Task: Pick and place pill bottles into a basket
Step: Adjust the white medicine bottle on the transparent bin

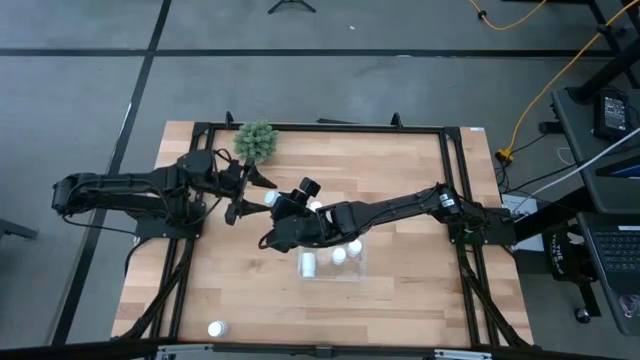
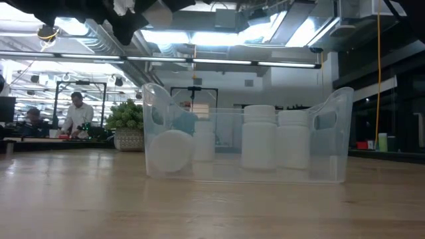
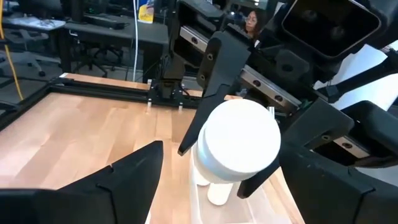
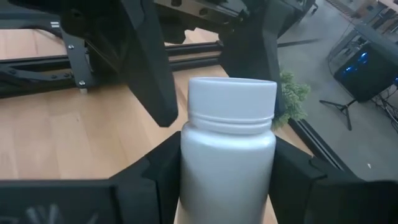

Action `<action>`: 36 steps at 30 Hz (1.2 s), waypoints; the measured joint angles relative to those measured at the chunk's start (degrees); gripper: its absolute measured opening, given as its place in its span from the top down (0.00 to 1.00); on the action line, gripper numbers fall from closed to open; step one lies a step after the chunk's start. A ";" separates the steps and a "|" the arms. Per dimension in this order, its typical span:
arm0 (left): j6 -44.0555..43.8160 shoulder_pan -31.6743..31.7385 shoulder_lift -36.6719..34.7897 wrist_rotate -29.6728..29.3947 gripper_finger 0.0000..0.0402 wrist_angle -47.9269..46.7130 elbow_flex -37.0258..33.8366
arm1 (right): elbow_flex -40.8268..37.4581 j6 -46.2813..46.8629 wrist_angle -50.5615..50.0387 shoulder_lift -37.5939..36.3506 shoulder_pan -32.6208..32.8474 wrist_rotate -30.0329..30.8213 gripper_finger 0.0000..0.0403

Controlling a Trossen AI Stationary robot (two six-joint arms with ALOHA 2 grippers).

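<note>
My right gripper (image 1: 280, 212) is shut on a white pill bottle (image 1: 270, 198) above the table's middle, left of the clear tray (image 1: 362, 272). My left gripper (image 1: 248, 196) is open. Its fingers (image 4: 149, 68) stand on either side of the bottle's cap (image 3: 239, 137) without touching it. Three bottles are in the tray (image 2: 335, 139): one lies on its side (image 2: 169, 151) and two stand upright (image 2: 259, 136). One more bottle (image 1: 216, 328) stands on the table near the front left. My right gripper pinches the bottle's body (image 4: 227, 162) between its two fingers, below the cap. The fingers (image 4: 292, 177) come from the table's right and lie along the bottle. The bottle is lifted clear of the table, and its cap end (image 4: 232, 96) points toward my left gripper.
A green bushy plant (image 1: 257, 140) stands at the far edge, just behind my left gripper. A black frame (image 1: 452, 180) runs around the wooden table top. Bare wood lies in front of the tray and at the near left. People sit at desks in the room beyond (image 2: 76, 113).
</note>
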 joint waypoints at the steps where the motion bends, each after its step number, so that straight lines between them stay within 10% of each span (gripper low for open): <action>1: -0.01 0.00 0.00 -0.02 0.22 0.00 0.00 | -0.01 -0.31 0.06 0.00 -0.03 -0.02 0.55; 23: -2.64 0.00 0.00 2.45 0.60 2.54 0.00 | -0.04 -2.40 0.75 0.00 -0.60 -2.00 0.55; 36: -2.88 -1.52 0.00 1.87 0.61 2.33 -0.02 | -0.04 -2.72 0.72 -0.02 -0.58 -2.31 0.49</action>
